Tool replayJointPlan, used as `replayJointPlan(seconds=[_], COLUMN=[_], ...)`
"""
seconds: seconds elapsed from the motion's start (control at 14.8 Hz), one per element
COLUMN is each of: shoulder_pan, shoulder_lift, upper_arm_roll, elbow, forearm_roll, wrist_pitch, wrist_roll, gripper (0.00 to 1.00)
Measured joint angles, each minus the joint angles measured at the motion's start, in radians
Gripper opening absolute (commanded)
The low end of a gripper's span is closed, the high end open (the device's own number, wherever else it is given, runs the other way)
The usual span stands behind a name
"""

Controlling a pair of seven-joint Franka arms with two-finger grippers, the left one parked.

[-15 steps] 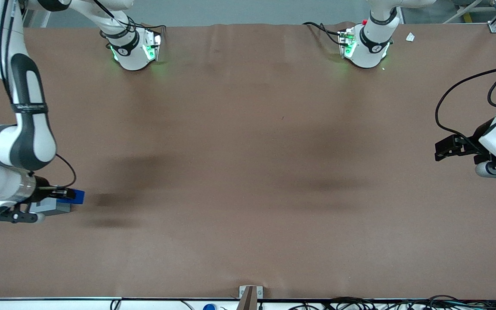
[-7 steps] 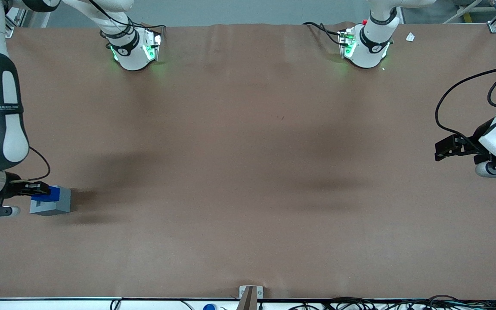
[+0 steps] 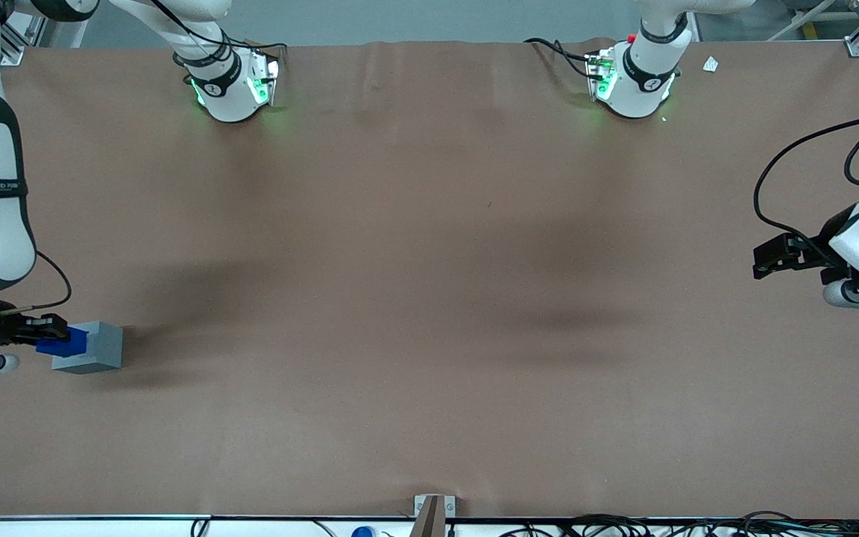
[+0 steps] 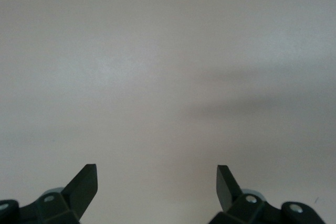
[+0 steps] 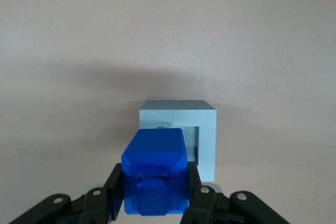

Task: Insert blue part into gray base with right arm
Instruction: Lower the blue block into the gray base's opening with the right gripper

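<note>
Brown matting covers the whole table, with the gray base sitting near the working arm's end. Well above its rim the gripper clamps the blue part, seemingly lining it up over the recess before lowering.

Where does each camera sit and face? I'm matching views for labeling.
Front: high over the table, looking down; shows both arms, gripper holding the blue part at the gray base.
Right wrist: above its gripper, facing blue part and base.
Left wrist: bare table only.
Front and right wrist share part and base.
</note>
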Motion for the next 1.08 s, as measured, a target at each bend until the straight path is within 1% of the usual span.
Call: replayJointPlan(seconds=[0.34,0.61,1.08], shoulder_pan=[-0.018,-0.024,-0.024], shoulder_lift=[0.022,0.031,0.034], upper_arm_roll=[0.000,0.000,0.001], elbow=[-0.001,-0.001,-0.014], forearm_roll=[0.002,0.002,0.002], wrist_pitch=[0.023,0.022,0.020], wrist_roll=[-0.007,0.061,0.074], gripper=[0.00,0.00,0.00])
